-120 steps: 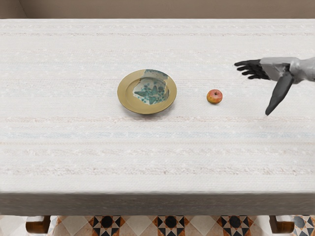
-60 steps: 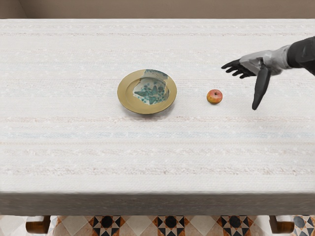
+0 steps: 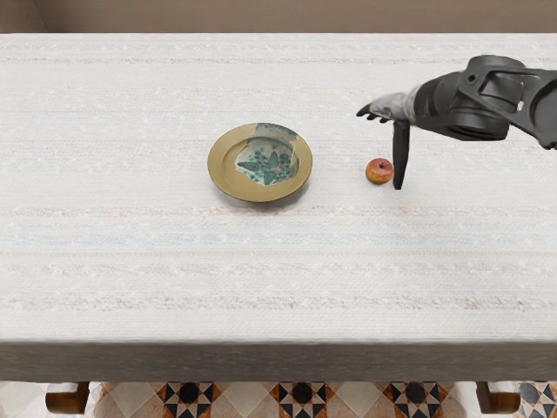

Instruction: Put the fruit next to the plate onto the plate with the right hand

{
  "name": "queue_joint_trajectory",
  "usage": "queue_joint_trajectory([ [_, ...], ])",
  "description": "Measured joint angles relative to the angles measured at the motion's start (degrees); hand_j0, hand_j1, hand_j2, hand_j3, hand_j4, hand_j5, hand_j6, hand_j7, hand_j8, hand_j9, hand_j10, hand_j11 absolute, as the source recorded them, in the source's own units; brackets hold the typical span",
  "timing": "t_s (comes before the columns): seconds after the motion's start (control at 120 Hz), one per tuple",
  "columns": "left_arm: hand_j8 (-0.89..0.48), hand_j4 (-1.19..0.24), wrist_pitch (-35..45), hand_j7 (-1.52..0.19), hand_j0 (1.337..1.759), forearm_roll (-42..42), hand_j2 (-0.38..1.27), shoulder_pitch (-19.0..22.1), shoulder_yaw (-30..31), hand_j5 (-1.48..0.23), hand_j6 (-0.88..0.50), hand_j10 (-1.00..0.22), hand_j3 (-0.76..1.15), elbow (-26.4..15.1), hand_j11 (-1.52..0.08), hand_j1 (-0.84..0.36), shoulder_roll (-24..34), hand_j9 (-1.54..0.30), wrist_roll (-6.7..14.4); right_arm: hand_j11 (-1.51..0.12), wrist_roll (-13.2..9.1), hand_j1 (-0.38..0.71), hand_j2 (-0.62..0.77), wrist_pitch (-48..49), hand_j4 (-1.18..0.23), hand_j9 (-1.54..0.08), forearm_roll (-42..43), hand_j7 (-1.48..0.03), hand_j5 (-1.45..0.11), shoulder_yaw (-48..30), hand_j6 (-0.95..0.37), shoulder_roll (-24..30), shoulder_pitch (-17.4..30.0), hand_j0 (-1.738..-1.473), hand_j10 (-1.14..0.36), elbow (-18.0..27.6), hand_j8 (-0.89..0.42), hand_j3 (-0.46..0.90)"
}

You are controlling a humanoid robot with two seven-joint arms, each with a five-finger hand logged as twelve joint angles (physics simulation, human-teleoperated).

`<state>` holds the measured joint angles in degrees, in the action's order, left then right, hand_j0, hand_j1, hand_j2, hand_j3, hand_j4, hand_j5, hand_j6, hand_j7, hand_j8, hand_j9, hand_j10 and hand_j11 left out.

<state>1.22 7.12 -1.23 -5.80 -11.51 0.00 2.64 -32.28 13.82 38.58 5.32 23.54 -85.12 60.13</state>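
A gold-rimmed plate (image 3: 218, 165) with a teal pattern in its well lies on the desk (image 3: 261, 270), well left of the right hand (image 3: 389, 109). The fruit (image 3: 379, 171) – a small red apple – sits on the desk just below that hand, beside one down-pointing finger. The hand is spread, gripping nothing.

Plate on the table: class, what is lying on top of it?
Nothing rests on the plate; only its painted teal pattern shows. The apple lies on the table to its right, beside the open right robot hand. The table surface beneath the plate is hidden.
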Motion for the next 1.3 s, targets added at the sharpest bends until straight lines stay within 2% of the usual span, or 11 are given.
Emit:
queue_joint_trajectory([
  [0.075, 0.0, 0.0, 0.0, 0.0, 1.658, 0.0, 0.0, 0.1, 0.0, 0.0, 0.0, 0.0, 0.0, 0.0, 0.0, 0.35, 0.0, 0.0, 0.0, -0.03, -1.3, -0.33, 0.0, -3.3, -0.02, -0.03, 0.7, -0.03, -0.03, 0.6, -0.02, 3.3, -0.1, -1.658, -0.02, 7.2, -0.02, 0.0],
  [0.133, 0.0, 0.0, 0.0, 0.0, 1.658, 0.0, 0.0, 0.0, 0.0, 0.0, 0.0, 0.0, 0.0, 0.0, 0.0, 0.35, 0.0, 0.0, 0.0, -0.03, -1.9, -0.32, 0.0, -6.4, -0.02, -0.03, 2.0, -0.03, -0.03, 1.1, -0.02, 4.5, 0.1, -1.658, -0.02, 10.7, -0.02, 0.0],
  [0.225, 0.0, 0.0, 0.0, 0.0, 1.658, 0.0, 0.0, 0.0, 0.0, 0.0, 0.0, 0.0, 0.0, 0.0, 0.0, 0.35, 0.0, 0.0, 0.0, -0.03, -2.4, -0.32, 0.0, -13.2, -0.03, -0.03, 4.2, -0.03, -0.03, 3.2, -0.03, 4.5, 0.4, -1.658, -0.03, 13.4, -0.03, 0.0],
  [0.317, 0.0, 0.0, 0.0, 0.0, 1.658, 0.0, 0.0, 0.0, 0.0, 0.0, 0.0, 0.0, 0.0, 0.0, 0.0, 0.35, 0.0, 0.0, 0.0, -0.09, -2.6, -0.27, -0.01, -17.4, -0.07, -0.09, 5.8, -0.09, -0.09, 4.3, -0.07, 4.1, 1.6, -1.658, -0.07, 14.2, -0.07, 0.0],
  [0.45, 0.0, 0.0, 0.0, 0.0, 1.658, 0.0, 0.0, 0.0, 0.0, 0.0, 0.0, 0.0, 0.0, 0.0, 0.0, 0.35, 0.0, 0.0, 0.0, -0.19, -2.7, -0.18, -0.03, -21.1, -0.15, -0.19, 8.2, -0.19, -0.19, 4.8, -0.15, 2.5, 3.4, -1.658, -0.15, 12.4, -0.15, 0.0],
  [0.592, 0.0, 0.0, 0.0, 0.0, 1.658, 0.0, 0.0, 0.0, 0.0, 0.0, 0.0, 0.0, 0.0, 0.0, 0.0, 0.35, 0.0, 0.0, 0.0, -0.24, -2.7, -0.13, -0.04, -24.4, -0.19, -0.24, 9.4, -0.24, -0.24, 5.4, -0.19, -0.1, 4.9, -1.658, -0.19, 11.1, -0.19, 0.0],
  [0.783, 0.0, 0.0, 0.0, 0.0, 1.658, 0.0, 0.0, 0.1, 0.0, 0.0, 0.0, 0.0, 0.0, 0.0, 0.0, 0.35, 0.0, 0.0, 0.0, -0.27, -2.7, -0.1, -0.04, -25.6, -0.21, -0.27, 10.4, -0.27, -0.27, 9.5, -0.21, -3.8, 4.5, -1.658, -0.21, 7.1, -0.21, 0.0],
  [0.925, 0.0, 0.0, 0.0, 0.0, 1.658, 0.0, 0.0, 0.1, 0.0, 0.0, 0.0, 0.0, 0.0, 0.0, 0.0, 0.35, 0.0, 0.0, 0.0, -0.27, -2.7, -0.1, -0.04, -25.8, -0.21, -0.27, 10.7, -0.27, -0.27, 12.3, -0.21, -5.8, 3.2, -1.658, -0.21, 6.1, -0.21, 0.0],
  [1.133, 0.0, 0.0, 0.0, 0.0, 1.658, 0.0, 0.0, 0.0, 0.0, 0.0, 0.0, 0.0, 0.0, 0.0, 0.0, 0.35, 0.0, 0.0, 0.0, -0.28, -2.7, -0.09, -0.04, -25.9, -0.22, -0.28, 11.0, -0.28, -0.28, 13.5, -0.22, -6.2, 3.2, -1.658, -0.22, 5.7, -0.22, 0.0],
  [1.3, 0.0, 0.0, 0.0, 0.0, 1.658, 0.0, 0.0, 0.0, 0.0, 0.0, 0.0, 0.0, 0.0, 0.0, 0.0, 0.35, 0.0, 0.0, 0.0, -0.32, -2.7, -0.06, -0.05, -26.7, -0.25, -0.32, 12.1, -0.32, -0.32, 13.6, -0.25, -6.8, 5.1, -1.658, -0.25, 3.0, -0.25, 0.0],
])
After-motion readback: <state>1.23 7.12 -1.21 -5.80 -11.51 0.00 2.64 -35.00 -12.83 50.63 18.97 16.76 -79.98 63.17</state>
